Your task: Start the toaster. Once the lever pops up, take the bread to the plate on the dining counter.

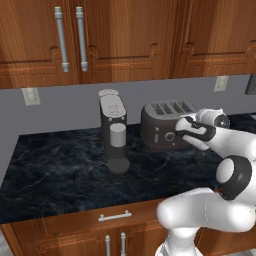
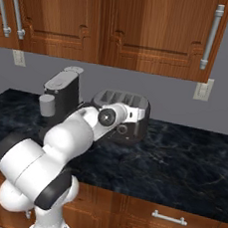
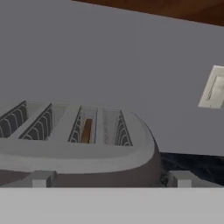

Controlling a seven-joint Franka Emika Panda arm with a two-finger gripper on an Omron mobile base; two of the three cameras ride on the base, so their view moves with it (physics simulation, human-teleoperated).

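The dark grey toaster [image 1: 162,125] stands on the black counter against the back wall. Its slotted top [image 3: 74,127] lies just below and ahead of my hand. A thin brown slice of bread [image 3: 86,130] sits down in the third slot from the left. My gripper [image 1: 184,131] is at the toaster's front right face, open, with its two fingertips [image 3: 41,178] spread wide and nothing between them. In the right base view my wrist covers part of the toaster [image 2: 131,113]. I cannot make out the lever. The plate and the dining counter are out of view.
A tall grey coffee machine [image 1: 114,131] stands close to the left of the toaster. Wooden wall cabinets [image 1: 125,40] hang above. Wall outlets [image 1: 31,96] sit on the grey backsplash. The black marbled counter [image 1: 55,175] extends left and toward me.
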